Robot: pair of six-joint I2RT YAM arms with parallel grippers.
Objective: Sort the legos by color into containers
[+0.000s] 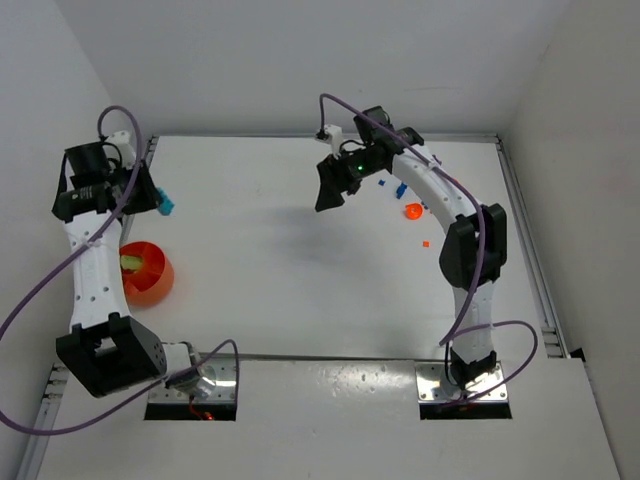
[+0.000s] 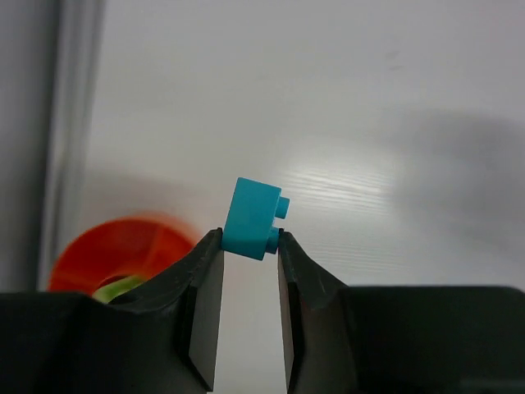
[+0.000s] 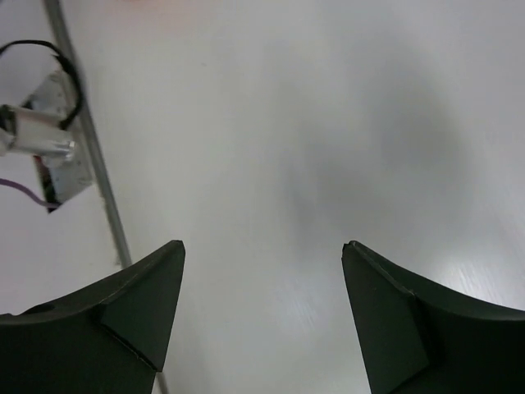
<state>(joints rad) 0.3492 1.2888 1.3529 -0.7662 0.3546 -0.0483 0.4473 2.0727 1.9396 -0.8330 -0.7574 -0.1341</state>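
From the top external view, I see the left end effector (image 1: 158,200) at the upper left of the frame, pinching a cyan brick (image 1: 167,207) above the desk (image 1: 250,270). Just below it in the picture sits the orange bowl (image 1: 148,275), with a green piece (image 1: 131,263) lying inside. The right end effector (image 1: 330,190) hangs at upper centre, jaws apart and holding nothing. A few blue bits (image 1: 399,189) and an orange piece (image 1: 413,211) lie on the desk near that arm, right of centre.

In the left wrist view, the left end effector (image 2: 250,242) is closed on the lower end of the cyan brick (image 2: 253,215), which sits tilted with its studs pointing right. The orange bowl (image 2: 123,246) is blurred at lower left, with the green piece (image 2: 117,287) just visible inside it.

In the right wrist view, the right end effector (image 3: 262,254) stands wide open over bare desk (image 3: 287,123).
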